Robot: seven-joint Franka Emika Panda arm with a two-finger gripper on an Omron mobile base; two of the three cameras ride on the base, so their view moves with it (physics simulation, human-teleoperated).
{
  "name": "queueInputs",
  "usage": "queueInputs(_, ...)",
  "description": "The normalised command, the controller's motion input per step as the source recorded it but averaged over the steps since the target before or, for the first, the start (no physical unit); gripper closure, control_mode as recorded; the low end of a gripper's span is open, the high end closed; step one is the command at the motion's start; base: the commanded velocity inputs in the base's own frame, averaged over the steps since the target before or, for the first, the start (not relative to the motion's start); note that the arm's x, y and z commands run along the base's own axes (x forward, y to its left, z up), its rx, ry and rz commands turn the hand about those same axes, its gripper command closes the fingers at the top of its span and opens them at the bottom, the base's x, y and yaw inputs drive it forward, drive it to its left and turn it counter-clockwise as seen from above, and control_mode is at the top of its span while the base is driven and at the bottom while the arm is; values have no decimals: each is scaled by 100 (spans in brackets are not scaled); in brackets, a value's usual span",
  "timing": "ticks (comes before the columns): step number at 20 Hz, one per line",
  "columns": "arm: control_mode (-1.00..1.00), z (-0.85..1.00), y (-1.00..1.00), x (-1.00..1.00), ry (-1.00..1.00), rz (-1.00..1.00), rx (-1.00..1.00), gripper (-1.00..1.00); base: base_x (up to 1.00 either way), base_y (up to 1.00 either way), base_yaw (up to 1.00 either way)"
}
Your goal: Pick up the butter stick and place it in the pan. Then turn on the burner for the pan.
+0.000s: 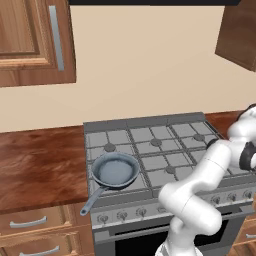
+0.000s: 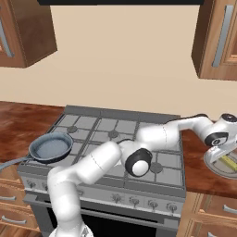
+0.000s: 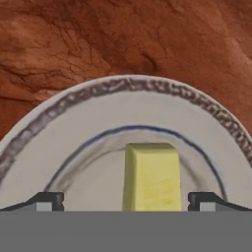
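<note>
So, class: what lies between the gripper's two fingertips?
The butter stick lies between the open gripper's fingertips, on a white plate, in the hand view.

The arm (image 2: 106,162) is reaching toward three o'clock over the stove (image 2: 115,139); the pan (image 2: 50,148) is sitting at nine o'clock, a plate (image 2: 222,164) holding the butter (image 2: 228,163).

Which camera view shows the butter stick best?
The hand view: the butter stick lies large on the plate, between the open gripper's tips. The right base view gives a yellow sliver at its edge. In the left base view I cannot find it.
</note>
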Motion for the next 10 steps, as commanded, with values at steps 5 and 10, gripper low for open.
queueInputs(5,-100,0,-22,19,3,0,0,-100,0,0,0)
queueInputs(10,-100,0,-19,11,5,0,1,-100,0,0,0)
